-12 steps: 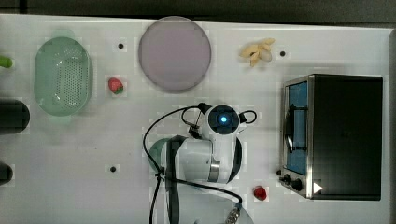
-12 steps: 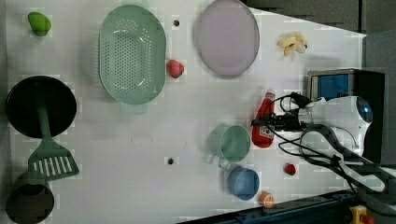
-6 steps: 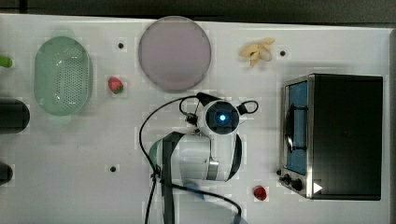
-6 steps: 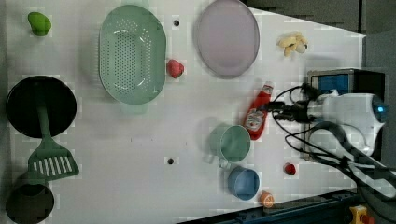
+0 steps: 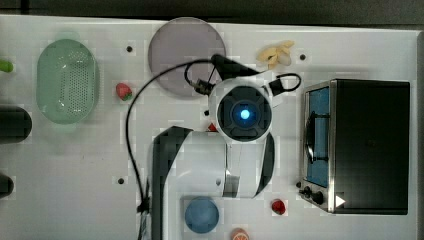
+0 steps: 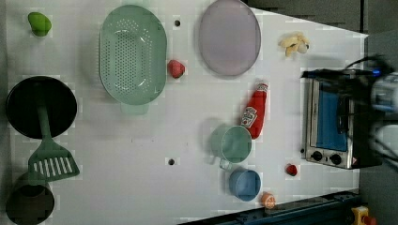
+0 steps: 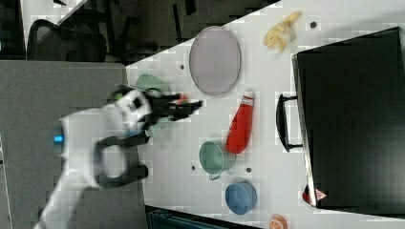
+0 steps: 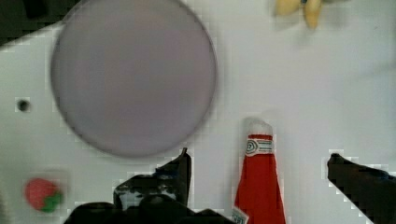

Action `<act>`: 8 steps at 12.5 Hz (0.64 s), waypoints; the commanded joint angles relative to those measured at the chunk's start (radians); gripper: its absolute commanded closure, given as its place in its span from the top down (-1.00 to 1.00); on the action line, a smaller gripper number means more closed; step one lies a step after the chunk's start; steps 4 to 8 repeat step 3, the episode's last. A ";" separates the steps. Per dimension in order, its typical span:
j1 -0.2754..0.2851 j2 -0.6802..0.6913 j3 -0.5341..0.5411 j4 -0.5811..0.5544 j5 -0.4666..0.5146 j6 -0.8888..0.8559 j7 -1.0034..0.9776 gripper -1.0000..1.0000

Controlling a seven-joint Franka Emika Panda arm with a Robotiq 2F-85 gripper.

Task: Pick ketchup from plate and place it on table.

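The ketchup is a red bottle with a white cap, lying flat on the white table just off the pale lilac plate. In the right view the ketchup lies between the plate and the oven handle. My gripper is open and raised, its dark fingers wide apart on either side of the ketchup without touching it. The plate is bare. In the top view my wrist covers the bottle except a red sliver.
A green mug stands right beside the bottle's base, with a blue dish past it. A toaster oven fills the left view's right side. A green colander, strawberry, bananas and red ball lie around.
My gripper has opened and let go of the ketchup, which now rests on the table. The arm has lifted away from it, toward the left view's right.
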 commanded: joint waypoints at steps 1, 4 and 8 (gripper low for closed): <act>0.011 -0.032 0.024 0.141 0.006 -0.269 0.272 1.00; 0.013 -0.040 0.024 0.264 0.003 -0.458 0.350 1.00; 0.013 -0.040 0.024 0.264 0.003 -0.458 0.350 1.00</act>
